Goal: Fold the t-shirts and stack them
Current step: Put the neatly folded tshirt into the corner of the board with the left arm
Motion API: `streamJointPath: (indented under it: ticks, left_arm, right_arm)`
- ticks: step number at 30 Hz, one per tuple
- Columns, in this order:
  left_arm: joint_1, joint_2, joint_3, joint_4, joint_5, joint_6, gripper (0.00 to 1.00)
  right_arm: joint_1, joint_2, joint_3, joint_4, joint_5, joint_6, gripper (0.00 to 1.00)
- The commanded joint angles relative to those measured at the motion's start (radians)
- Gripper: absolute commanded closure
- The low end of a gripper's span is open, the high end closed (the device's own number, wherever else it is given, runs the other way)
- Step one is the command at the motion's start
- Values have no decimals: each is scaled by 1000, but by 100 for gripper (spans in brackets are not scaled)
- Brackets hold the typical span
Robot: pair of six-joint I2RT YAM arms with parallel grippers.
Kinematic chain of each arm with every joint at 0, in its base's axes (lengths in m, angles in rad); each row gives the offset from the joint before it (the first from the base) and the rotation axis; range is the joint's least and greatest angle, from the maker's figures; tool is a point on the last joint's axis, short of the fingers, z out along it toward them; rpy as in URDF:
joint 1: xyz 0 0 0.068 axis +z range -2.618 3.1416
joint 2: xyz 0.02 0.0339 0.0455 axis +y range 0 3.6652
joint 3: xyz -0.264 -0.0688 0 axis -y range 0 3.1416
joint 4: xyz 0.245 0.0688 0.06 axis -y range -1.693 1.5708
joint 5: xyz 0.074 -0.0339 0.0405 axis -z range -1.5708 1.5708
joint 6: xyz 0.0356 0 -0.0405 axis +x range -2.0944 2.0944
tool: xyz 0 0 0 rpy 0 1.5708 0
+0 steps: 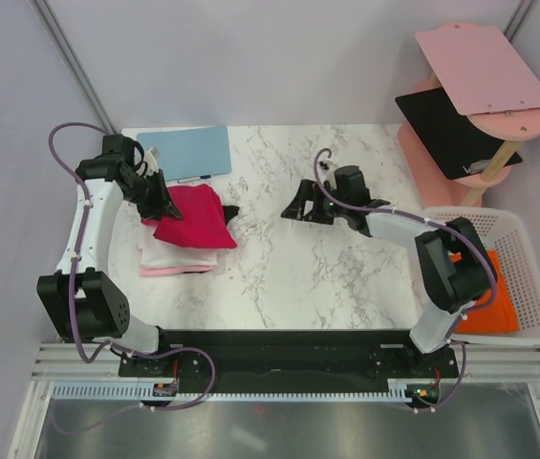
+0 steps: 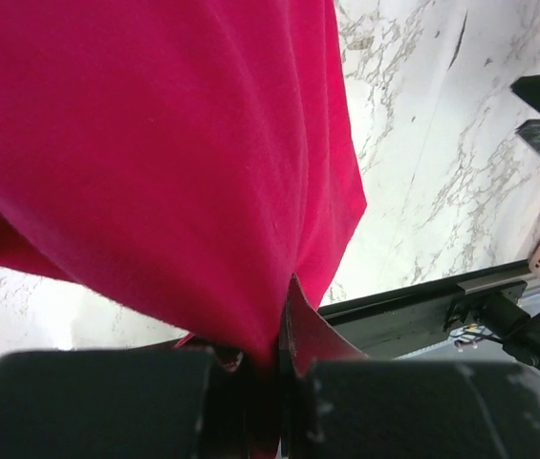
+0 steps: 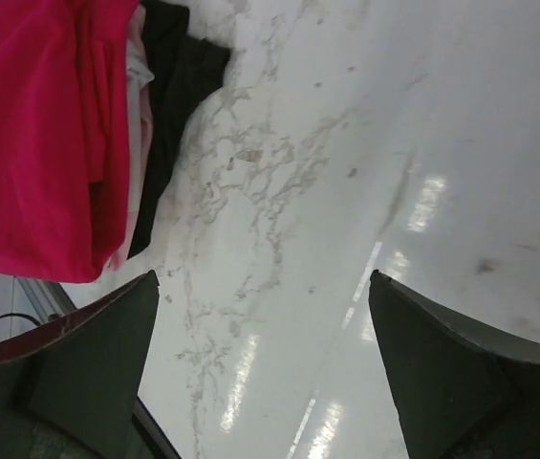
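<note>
A crimson red t-shirt [image 1: 193, 216] lies folded on top of a stack with a white shirt [image 1: 160, 252] and a pale pink shirt [image 1: 179, 271] at the table's left. My left gripper [image 1: 162, 199] is shut on the red shirt's left edge; in the left wrist view the red cloth [image 2: 155, 163] covers the upper left and middle and runs into the closed jaws. My right gripper [image 1: 298, 207] is open and empty over the table's middle, right of the stack. The right wrist view shows the red shirt [image 3: 31, 134] at upper left. An orange shirt [image 1: 491, 301] lies in the basket.
A light-blue board [image 1: 191, 153] lies at the back left. A white perforated basket [image 1: 528, 277] stands at the right edge. Pink and black panels [image 1: 470, 96] stand on a stand at the back right. A dark cloth piece [image 1: 228, 212] pokes out beside the stack.
</note>
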Motion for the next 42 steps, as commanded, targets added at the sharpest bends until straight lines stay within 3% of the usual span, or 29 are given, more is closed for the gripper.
streamJointPath:
  ticks: [1, 5, 16, 24, 29, 33, 36, 41, 42]
  left_arm:
    - [3, -72, -40, 6, -60, 14, 98]
    - [3, -102, -78, 9, -117, 2, 98]
    - [3, -141, -123, 26, -158, -7, 98]
    - [1, -144, -126, 26, -189, -12, 98]
    - [3, -148, -144, 30, -210, -20, 98]
    - [1, -144, -167, 36, -259, -35, 98]
    - [3, -125, -196, 36, -293, -53, 80]
    - [18, -95, -245, 64, -370, -79, 39]
    - [29, -89, -259, 70, -380, -82, 35]
  right_arm:
    - [131, 99, 89, 117, -50, 131, 3]
    - [216, 173, 111, 259, -81, 251, 4]
    - [374, 302, 246, 402, -110, 412, 13]
    - [437, 323, 284, 372, -123, 437, 23]
    - [470, 326, 289, 329, -135, 415, 38]
    - [493, 334, 303, 277, -129, 386, 39]
    - [506, 348, 301, 270, -126, 383, 39]
    - [510, 366, 307, 287, -129, 391, 39]
    - [509, 372, 309, 290, -132, 394, 38]
